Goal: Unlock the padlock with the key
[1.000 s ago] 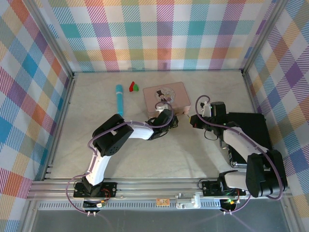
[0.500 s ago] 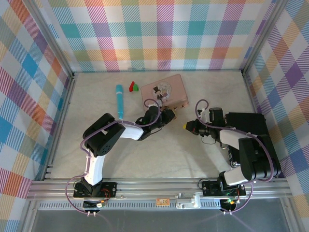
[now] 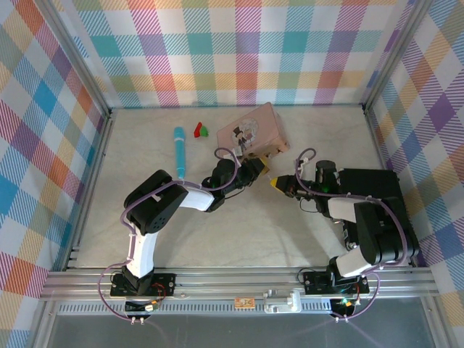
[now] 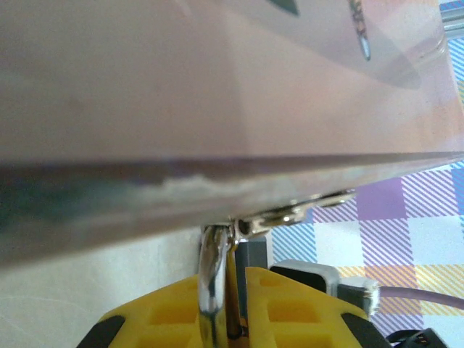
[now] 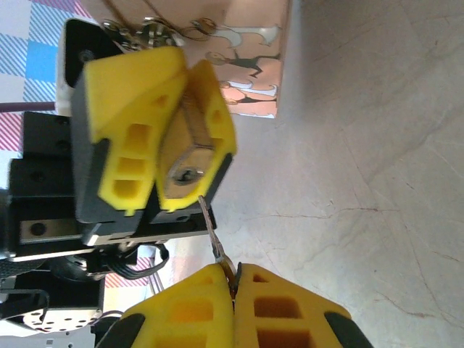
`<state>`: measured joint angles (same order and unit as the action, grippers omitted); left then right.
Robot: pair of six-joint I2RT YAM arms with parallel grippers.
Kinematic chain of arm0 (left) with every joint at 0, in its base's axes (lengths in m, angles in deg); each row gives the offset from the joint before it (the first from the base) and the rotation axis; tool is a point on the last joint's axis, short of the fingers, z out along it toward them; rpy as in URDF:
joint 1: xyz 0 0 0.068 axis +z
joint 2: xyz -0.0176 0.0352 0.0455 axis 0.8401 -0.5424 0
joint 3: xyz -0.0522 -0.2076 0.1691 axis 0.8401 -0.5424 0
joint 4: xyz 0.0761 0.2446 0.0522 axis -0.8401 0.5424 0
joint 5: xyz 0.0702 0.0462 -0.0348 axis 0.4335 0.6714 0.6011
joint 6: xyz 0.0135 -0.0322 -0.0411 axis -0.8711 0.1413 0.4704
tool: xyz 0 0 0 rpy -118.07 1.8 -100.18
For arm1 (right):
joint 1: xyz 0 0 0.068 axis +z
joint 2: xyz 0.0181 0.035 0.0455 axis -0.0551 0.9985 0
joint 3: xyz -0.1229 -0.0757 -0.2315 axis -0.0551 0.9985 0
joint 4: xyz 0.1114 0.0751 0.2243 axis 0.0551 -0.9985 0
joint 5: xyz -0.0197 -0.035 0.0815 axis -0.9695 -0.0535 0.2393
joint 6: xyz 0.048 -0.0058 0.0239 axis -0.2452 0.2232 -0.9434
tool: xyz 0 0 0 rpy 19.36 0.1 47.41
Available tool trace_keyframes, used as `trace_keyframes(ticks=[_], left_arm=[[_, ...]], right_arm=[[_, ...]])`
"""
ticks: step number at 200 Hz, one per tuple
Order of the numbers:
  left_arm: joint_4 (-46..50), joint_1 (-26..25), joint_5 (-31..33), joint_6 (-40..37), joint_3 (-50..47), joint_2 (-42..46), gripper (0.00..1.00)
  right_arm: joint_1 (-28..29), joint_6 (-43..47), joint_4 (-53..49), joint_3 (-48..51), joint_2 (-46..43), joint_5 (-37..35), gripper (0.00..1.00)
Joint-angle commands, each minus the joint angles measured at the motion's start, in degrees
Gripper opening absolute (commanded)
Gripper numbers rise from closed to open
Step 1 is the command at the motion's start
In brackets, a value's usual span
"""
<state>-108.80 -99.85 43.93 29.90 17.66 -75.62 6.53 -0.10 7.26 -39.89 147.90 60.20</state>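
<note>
L claw point(image 4: 236, 299) grips padlock point(image 4: 211, 270) under box point(image 4: 217, 94).

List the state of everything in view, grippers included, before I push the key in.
padlock: hanging on the box clasp, keyhole empty and facing the key
key: tip just short of the keyhole, not inserted
left gripper: shut on the padlock
right gripper: shut on the key
pink box: lid shut, sitting askew
turquoise pen: lying flat, apart from both arms
</note>
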Motion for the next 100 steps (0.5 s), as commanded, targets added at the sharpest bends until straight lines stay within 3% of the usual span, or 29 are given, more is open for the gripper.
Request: trace_keyframes(ticks=[1,100], left_arm=[[-7.9,0.0,-0.8,0.9,0.3,0.3,0.0],[-9.2,0.1,0.7,-0.4,-1.2,-0.5,0.0]], right_arm=[[-0.3,-1.8,6.6,0.4,1.5,1.8,0.0],[-0.3,-3.0,7.4,0.0,1.3,2.0,0.0]])
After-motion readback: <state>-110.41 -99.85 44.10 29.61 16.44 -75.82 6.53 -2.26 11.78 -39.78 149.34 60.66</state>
